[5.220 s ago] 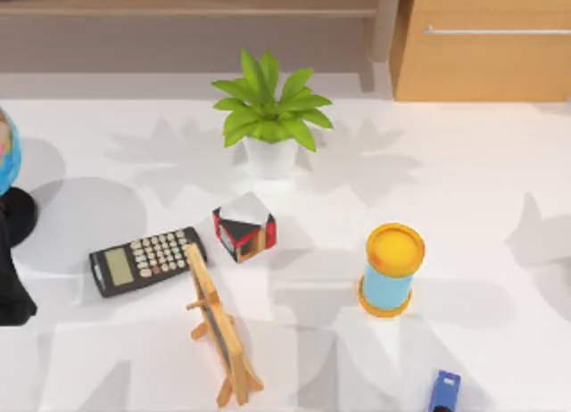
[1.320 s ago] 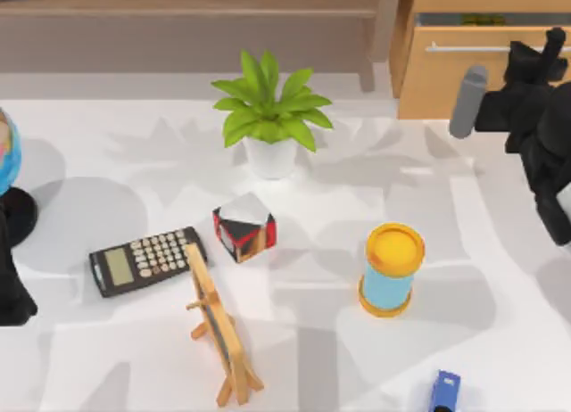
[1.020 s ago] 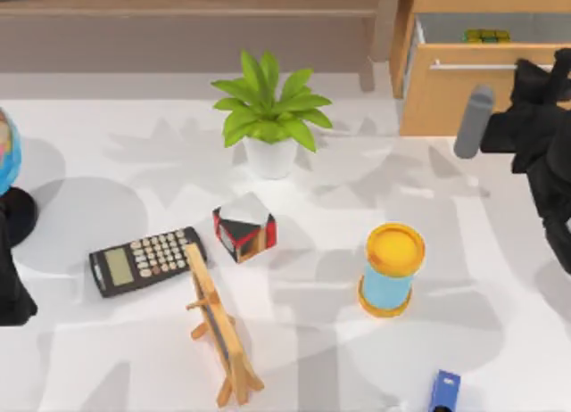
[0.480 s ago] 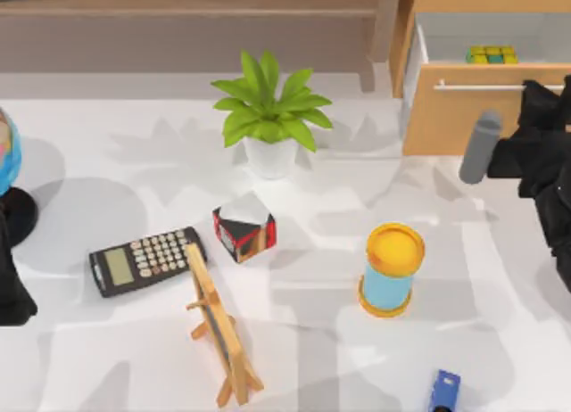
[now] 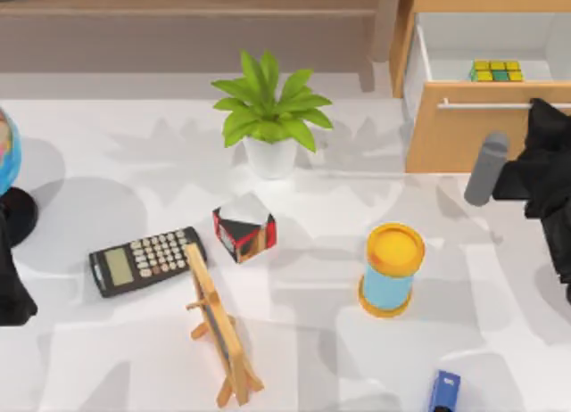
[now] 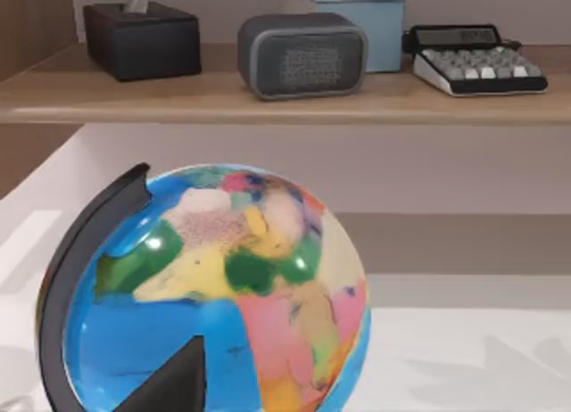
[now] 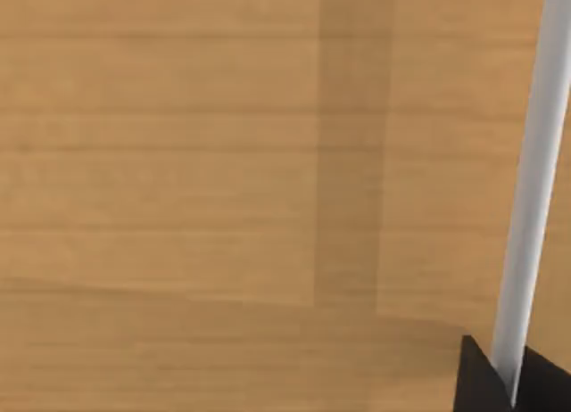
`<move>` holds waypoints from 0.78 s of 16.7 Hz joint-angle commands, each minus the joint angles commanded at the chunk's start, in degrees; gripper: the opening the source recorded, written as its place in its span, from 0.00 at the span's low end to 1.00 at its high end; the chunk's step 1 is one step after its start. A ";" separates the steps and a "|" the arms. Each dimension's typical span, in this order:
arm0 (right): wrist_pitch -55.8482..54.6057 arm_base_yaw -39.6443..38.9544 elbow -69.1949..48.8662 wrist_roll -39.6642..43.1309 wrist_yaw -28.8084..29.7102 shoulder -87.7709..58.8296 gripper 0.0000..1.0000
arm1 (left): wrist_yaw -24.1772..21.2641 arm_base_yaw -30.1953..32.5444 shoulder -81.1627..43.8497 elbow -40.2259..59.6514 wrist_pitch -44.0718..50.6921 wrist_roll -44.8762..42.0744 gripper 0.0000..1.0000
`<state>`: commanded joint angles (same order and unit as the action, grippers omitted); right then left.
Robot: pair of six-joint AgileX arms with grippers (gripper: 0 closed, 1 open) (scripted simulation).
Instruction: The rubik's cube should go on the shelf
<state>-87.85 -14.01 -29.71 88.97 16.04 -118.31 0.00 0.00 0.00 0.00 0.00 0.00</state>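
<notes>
The rubik's cube (image 5: 497,70) lies in the open drawer (image 5: 486,131) at the far right of the table (image 5: 312,278), on the pale drawer floor just behind the wooden front panel, its yellow and green tiles facing up.

Nearest the camera's side of the table, a small blue object (image 5: 444,391) sits at the front edge, right of centre. A wooden easel (image 5: 219,327) stands left of centre, with a black calculator (image 5: 147,260) just beside it on the left. A yellow-topped blue cylinder (image 5: 391,269) stands right of centre. A black, red and white cube (image 5: 244,226) rests between the calculator and the potted plant (image 5: 270,118), which stands farther back in a white pot.

At the left edge, the left arm is parked near a globe (image 6: 210,292); the left wrist view looks past the globe to the shelf (image 6: 285,100), which carries a black box (image 6: 143,39), a grey speaker (image 6: 302,55), a pale blue box (image 6: 366,28) and a second calculator (image 6: 477,60).

The right gripper (image 7: 508,376) is at the drawer's silver bar handle (image 7: 531,189), its dark fingers (image 7: 477,385) set narrowly on either side of the bar in the right wrist view. The cube sits beyond these fingers, on the far side of the drawer front and well apart from them, slightly toward the table's middle. The shelf runs along the back, left of the drawer unit.
</notes>
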 joint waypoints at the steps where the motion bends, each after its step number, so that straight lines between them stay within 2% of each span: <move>1: -0.14 -0.09 0.15 0.02 0.10 0.06 0.00 | 0.00 0.00 0.00 0.00 0.00 0.00 1.00; 13: -10.17 -4.26 14.14 -0.09 4.21 3.88 0.00 | 0.00 0.00 0.00 0.00 0.00 0.00 1.00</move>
<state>-98.02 -18.27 -15.57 88.88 20.24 -114.43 0.00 0.00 0.00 0.00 0.00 0.00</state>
